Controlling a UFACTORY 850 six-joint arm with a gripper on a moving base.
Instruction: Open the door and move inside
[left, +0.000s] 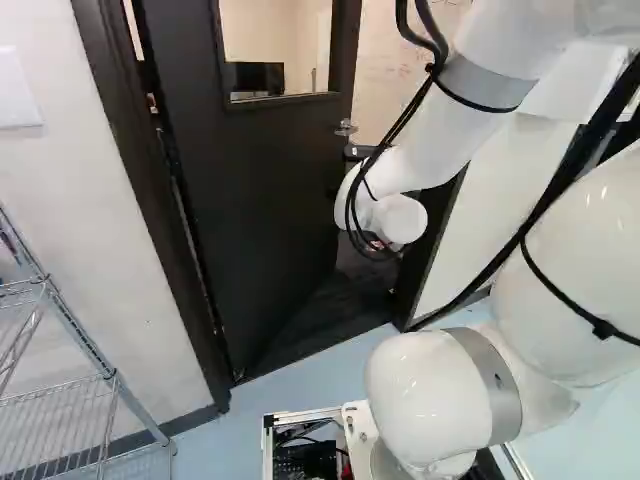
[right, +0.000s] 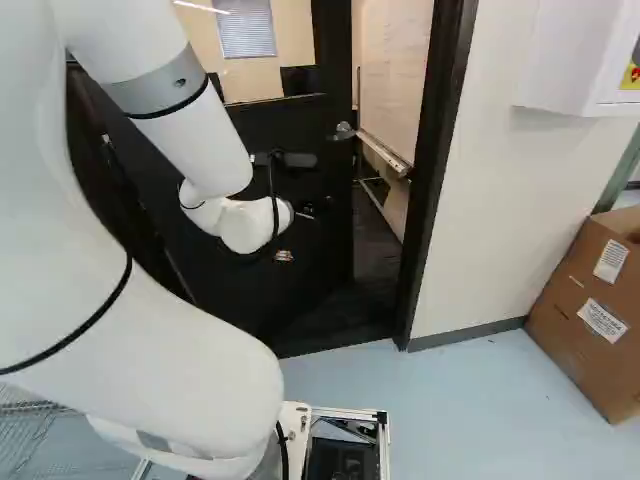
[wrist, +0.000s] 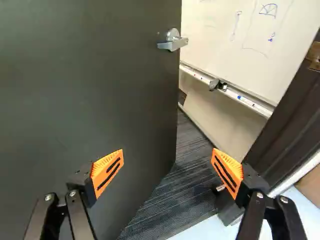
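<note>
We judge this next move by where the free edge (wrist: 177, 100) of the door (wrist: 95, 85) lies from our gripper (wrist: 168, 151): it stands upright ahead of us, between the lines of our 2 fingers but beyond their tips. The door is ajar, hinged at the left of the left base view and angled away into the next room, with its lever (wrist: 171, 45) ahead of and above our gripper. Our gripper is released, its 2 orange pads (wrist: 106, 170) wide apart with nothing between them. The pad on the hinge side faces the dark door panel, while the other faces the gap beside the door frame (wrist: 290, 115). We cannot tell whether any part of the arm (right: 185, 130) touches the panel. The latch is already clear of the frame, so we think the lever needs no turning; what we need is a push on the panel, away from us and toward the hinge side, near the free edge where it swings most easily. We then have to bring the base in over the dark floor (wrist: 175, 187) behind it. If we drift toward the frame, we could catch the outer finger on it.
</note>
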